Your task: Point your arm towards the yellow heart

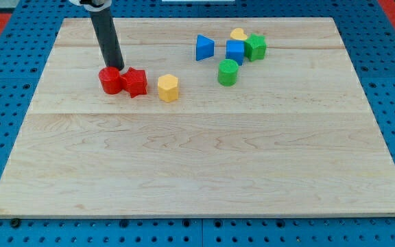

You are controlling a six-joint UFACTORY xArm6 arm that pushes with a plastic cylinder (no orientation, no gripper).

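Observation:
The yellow heart [238, 33] lies near the view's top, right of centre, partly hidden behind the blue cube [235, 51]. My tip [115, 67] stands at the view's upper left, just behind the red cylinder [110, 80] and touching or nearly touching it. The tip is far to the left of the yellow heart. A red star-like block [135, 82] sits against the red cylinder's right side.
A yellow hexagonal block [168, 88] lies right of the red pair. A blue triangular block [204, 48], a green cylinder [228, 72] and a green star-like block [255, 47] cluster around the blue cube. The wooden board [197, 158] rests on a blue pegboard.

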